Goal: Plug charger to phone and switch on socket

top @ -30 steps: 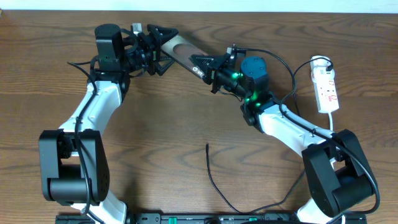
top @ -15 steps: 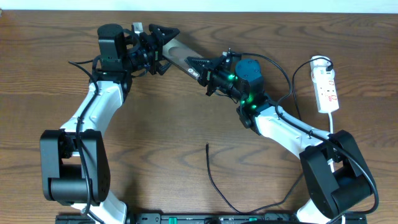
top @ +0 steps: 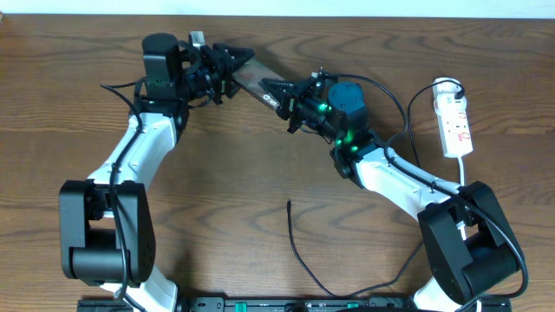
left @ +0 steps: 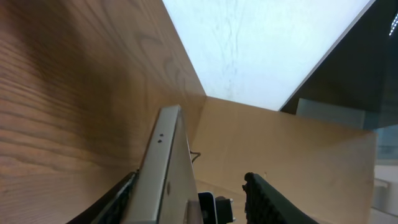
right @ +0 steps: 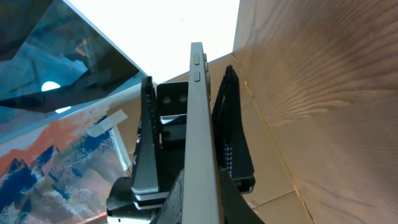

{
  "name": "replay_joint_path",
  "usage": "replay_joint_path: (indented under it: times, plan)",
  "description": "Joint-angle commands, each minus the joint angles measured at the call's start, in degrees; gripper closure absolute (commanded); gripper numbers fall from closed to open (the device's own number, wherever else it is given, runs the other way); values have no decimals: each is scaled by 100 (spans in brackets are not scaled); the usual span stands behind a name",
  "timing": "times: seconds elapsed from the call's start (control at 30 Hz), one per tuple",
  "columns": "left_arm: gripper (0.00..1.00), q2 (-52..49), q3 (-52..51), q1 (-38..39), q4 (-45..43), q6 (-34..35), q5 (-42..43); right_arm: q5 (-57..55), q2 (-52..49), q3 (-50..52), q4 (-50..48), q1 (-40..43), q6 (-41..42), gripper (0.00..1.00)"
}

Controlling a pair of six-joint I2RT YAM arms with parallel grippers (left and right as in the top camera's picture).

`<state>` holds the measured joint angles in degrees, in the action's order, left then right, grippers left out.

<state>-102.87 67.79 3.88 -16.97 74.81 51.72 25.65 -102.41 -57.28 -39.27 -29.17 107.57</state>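
- The phone (top: 254, 76), taken here as the landmark: a dark slab with a brown face. It lies slantwise over the far middle of the table (top: 217, 191) and spans the space between the two grippers. Both wrist views show it edge-on. It is held up off the wood.
- The left gripper (top: 241, 61) is at the phone's left, farther end. Its jaws straddle the slab but are not clamped on it. In the left wrist view one finger lies close against the phone's side, and the other finger (left: 268, 198) stands clear of it with a plain gap. The grip is closing and sits loosely around the phone.
- The right gripper (top: 273, 89) is at the phone's right, nearer end, clenched on the slab. In the right wrist view the phone's thin edge runs straight out from between the closed jaws.
- The charger (top: 289, 204) is well apart from the phone, on the near side of its right end. The small black tip lies free on the wood, apart from both grippers. The thin cable trails away from the phone toward the table's near edge.
- The socket (top: 454, 121) is well to the right of the phone. This white strip lies lengthwise with its rounded end on the far side, about level with the phone. Red marks show on top, but the switch is too small to read.
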Motion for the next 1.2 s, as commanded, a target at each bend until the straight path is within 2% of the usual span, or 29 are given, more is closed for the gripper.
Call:
replay_joint_path:
  times: [0.0, 0.1, 0.27, 0.43, 0.7, 1.17]
  plan:
    - [48, 9, -28, 31, -24, -35, -107, -70, 7, -90, -79, -59, -48, 98]
    - [51, 9, -28, 59, -26, -37, -149, -70, 7, -90, -79, -63, -48, 98]
    - [68, 9, -28, 87, -24, -35, -208, -79, 7, -90, -79, -85, -48, 98]
    - [78, 9, -28, 87, -9, 7, -251, -92, 7, -90, -79, -94, -48, 98]
    - [80, 9, -28, 87, 17, 59, -343, -92, 7, -90, -79, -94, -50, 98]
    - [81, 9, -28, 87, 15, 654, -487, -92, 7, -90, -17, -94, -140, 98]
